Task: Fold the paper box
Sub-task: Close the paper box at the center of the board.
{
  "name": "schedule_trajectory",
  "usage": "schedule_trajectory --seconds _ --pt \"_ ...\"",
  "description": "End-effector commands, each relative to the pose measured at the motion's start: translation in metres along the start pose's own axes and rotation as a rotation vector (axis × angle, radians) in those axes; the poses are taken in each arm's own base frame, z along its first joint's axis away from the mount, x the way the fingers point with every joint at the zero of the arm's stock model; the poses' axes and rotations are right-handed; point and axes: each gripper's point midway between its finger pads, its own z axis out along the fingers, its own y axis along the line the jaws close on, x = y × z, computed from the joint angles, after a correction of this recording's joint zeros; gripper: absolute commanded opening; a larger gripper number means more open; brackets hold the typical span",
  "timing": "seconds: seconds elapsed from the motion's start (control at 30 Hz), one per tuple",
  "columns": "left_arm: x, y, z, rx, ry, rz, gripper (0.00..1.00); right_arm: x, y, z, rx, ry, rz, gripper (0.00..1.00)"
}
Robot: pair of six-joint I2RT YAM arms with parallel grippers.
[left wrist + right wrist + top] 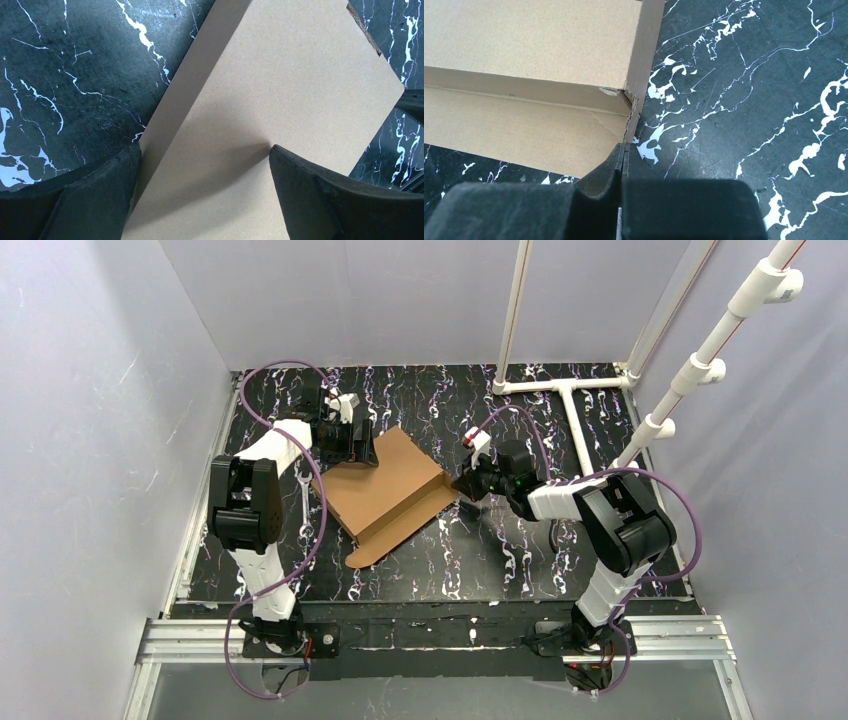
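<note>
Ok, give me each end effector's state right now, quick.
Left end effector: open, jaws wide over the paper box, gripping nothing.
Right end effector: closed, tips pinching a corner edge of the paper box.

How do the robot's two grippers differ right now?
The left gripper stands wide open; the right gripper is shut. The left hangs over a flat panel of the cardboard box; the right's tips meet its corner edge. Both are black.
</note>
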Motion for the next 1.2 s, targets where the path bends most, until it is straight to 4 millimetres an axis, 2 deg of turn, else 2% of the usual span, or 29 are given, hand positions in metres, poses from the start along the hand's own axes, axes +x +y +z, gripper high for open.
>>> schedule_trajectory --seconds 0.0,0.43,0.77,0.97,1.17 --pt "0.001 -0.001 -0.003 -0.002 0.004 -0.023 0.97 -0.001 0.009 -0.005 -0.03 -0.004 -0.037 0.01" --pt "0.004 -0.004 -0.001 0.01 0.012 -0.049 0.95 0.013 0.013 -0.004 -0.058 0.042 -0.035 0.01" --pt "0.006 -0.014 -0.003 0.077 0.02 -0.02 0.95 0.009 0.017 0.003 -0.045 0.069 -0.058 0.01" --pt "0.011 -0.015 -0.003 0.086 0.036 -0.01 0.94 0.005 0.009 0.005 -0.01 0.078 -0.003 0.01" --pt "0.011 -0.013 -0.002 0.08 0.038 -0.014 0.94 0.0 -0.006 -0.003 0.032 0.061 0.088 0.01"
